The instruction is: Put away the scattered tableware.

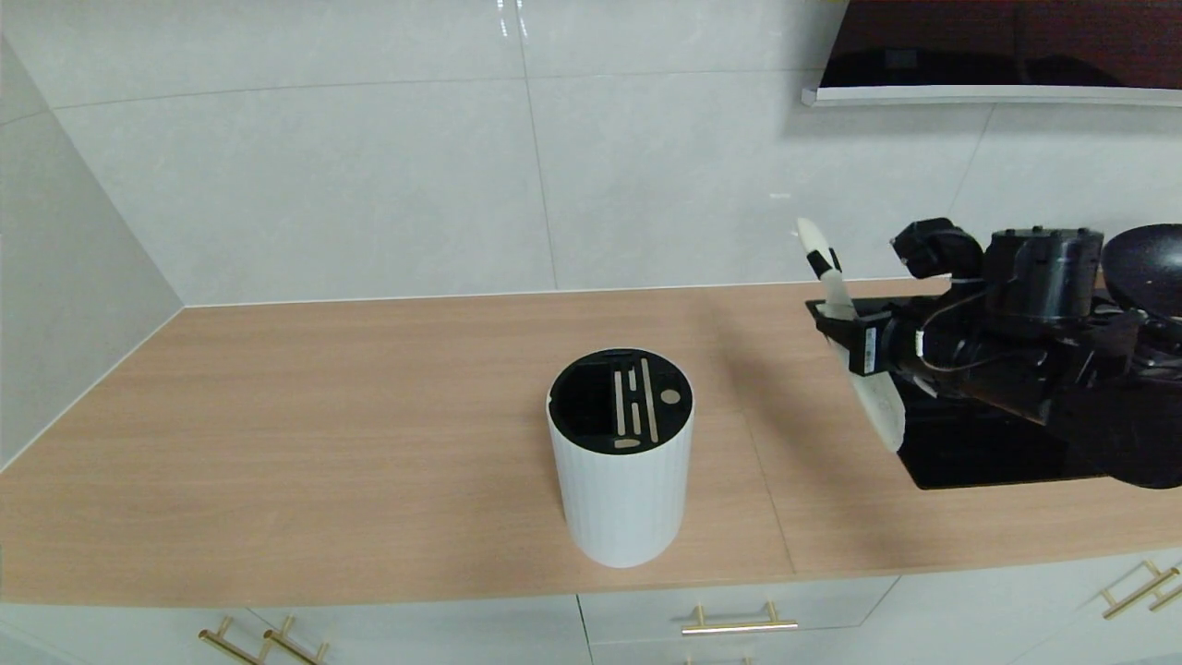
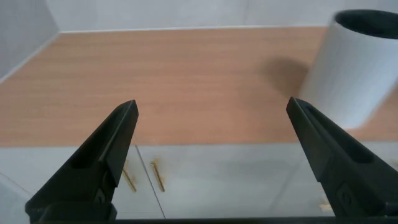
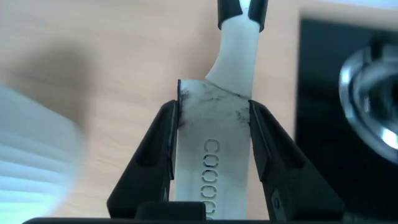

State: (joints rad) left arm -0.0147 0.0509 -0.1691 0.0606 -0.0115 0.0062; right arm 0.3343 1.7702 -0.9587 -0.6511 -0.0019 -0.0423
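A white knife point(image 1: 877, 406) with a black-banded white handle point(image 1: 817, 254) is held tilted above the counter's right part, blade end lower. My right gripper point(image 1: 854, 337) is shut on its blade; in the right wrist view the fingers point(image 3: 155, 149) press both edges of the knife point(image 3: 214, 124). A white ribbed cylindrical holder point(image 1: 621, 462) with a black slotted top stands near the counter's front middle, to the left of the knife. My left gripper point(image 2: 211, 106) hangs open with nothing in it before the counter's front edge, the holder point(image 2: 354, 68) off to one side.
A black cooktop point(image 1: 970, 453) lies in the counter at the right, with a dark pan point(image 1: 1145, 263) behind my right arm. A range hood point(image 1: 997, 46) hangs above. Drawers with gold handles point(image 1: 739, 626) run under the wooden counter point(image 1: 323, 416).
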